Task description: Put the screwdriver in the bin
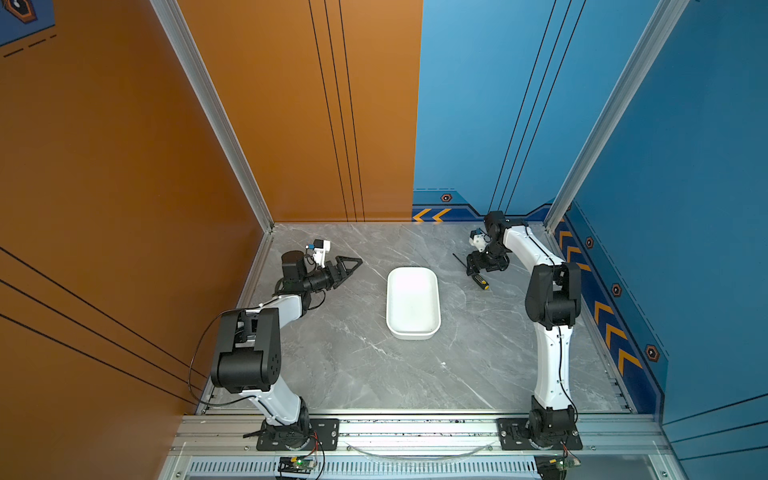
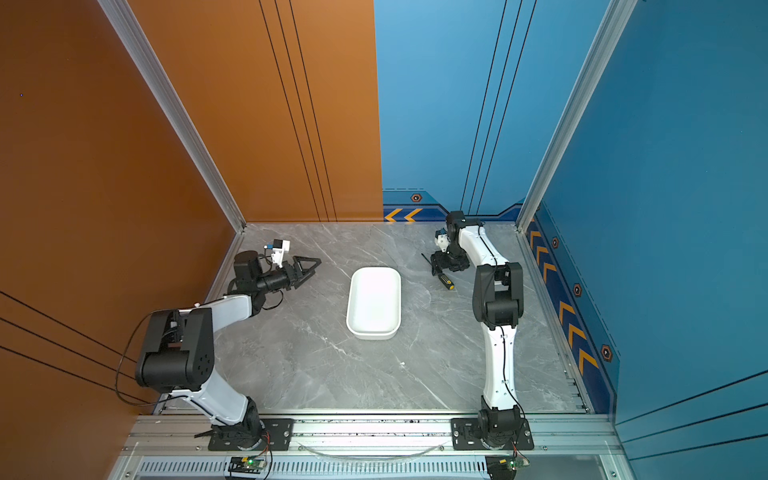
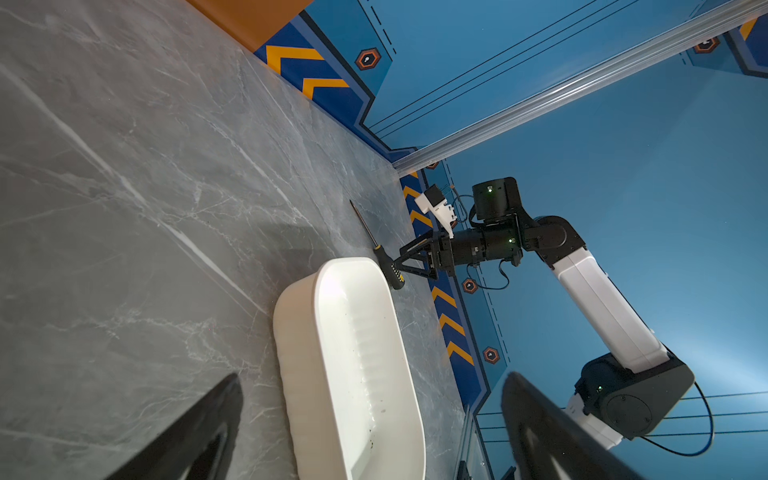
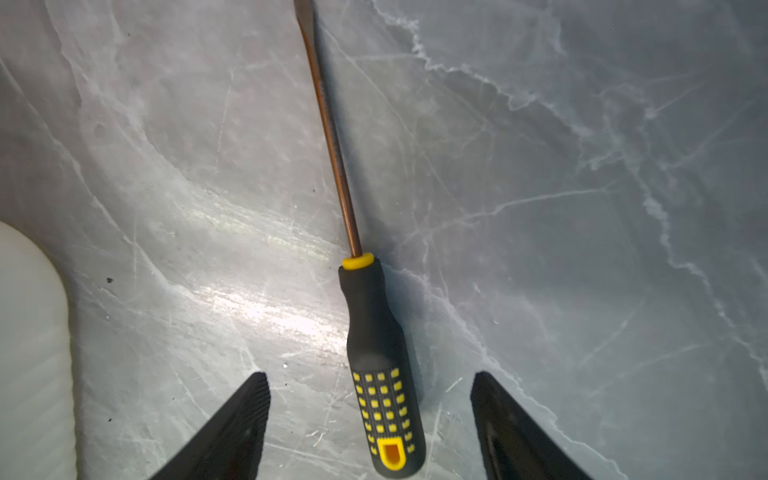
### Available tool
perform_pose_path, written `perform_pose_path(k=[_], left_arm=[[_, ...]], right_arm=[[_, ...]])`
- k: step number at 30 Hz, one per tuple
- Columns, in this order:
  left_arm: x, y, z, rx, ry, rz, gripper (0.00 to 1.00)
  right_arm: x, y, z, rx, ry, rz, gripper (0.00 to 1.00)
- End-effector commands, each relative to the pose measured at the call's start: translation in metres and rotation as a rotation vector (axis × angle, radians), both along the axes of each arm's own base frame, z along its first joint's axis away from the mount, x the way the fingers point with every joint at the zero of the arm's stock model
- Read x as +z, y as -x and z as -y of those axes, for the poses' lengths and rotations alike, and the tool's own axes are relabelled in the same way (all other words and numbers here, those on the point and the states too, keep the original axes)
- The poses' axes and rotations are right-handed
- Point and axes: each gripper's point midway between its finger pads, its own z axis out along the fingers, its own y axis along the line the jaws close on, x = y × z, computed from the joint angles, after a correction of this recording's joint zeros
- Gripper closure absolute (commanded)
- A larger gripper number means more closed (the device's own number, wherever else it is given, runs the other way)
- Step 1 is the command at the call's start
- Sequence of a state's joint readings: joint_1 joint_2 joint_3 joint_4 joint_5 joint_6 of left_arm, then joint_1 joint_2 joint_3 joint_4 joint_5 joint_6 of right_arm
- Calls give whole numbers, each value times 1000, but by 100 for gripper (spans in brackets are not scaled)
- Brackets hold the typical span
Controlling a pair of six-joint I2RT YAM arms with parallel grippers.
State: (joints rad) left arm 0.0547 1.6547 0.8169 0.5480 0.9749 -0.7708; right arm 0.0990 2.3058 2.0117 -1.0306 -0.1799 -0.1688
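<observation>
screwdriver (image 4: 376,332) lies flat on the surface (image 4: 582,249) near the bin (image 1: 413,334), outside it. right tool (image 4: 369,376) spread, straddling the handle, no contact. likely light, stiff, rolls easily; pinch dotted handle, not thin shaft.

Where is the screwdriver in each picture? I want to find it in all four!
Top view: the screwdriver lies right of the bin, toward the back.
Top view: same spot, right of the bin.
Left wrist: near the middle of the picture, just past the bin.
Right wrist: big, filling the middle; a bit of the bin peeks in at the edge.
Shared landmark: the white bin.
</observation>
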Motion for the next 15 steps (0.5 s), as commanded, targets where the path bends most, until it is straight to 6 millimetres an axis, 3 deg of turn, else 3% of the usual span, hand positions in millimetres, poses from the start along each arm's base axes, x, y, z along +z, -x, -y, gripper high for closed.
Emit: perform_pose_path(k=[1,15], left_arm=[[12,-1,2,-4,-51,38,2],[11,2,5,-14,-76,23,2]], right_arm=[[-8,0,1,7,9,-22,26],[-23,1,4,-3,17,-52,29]])
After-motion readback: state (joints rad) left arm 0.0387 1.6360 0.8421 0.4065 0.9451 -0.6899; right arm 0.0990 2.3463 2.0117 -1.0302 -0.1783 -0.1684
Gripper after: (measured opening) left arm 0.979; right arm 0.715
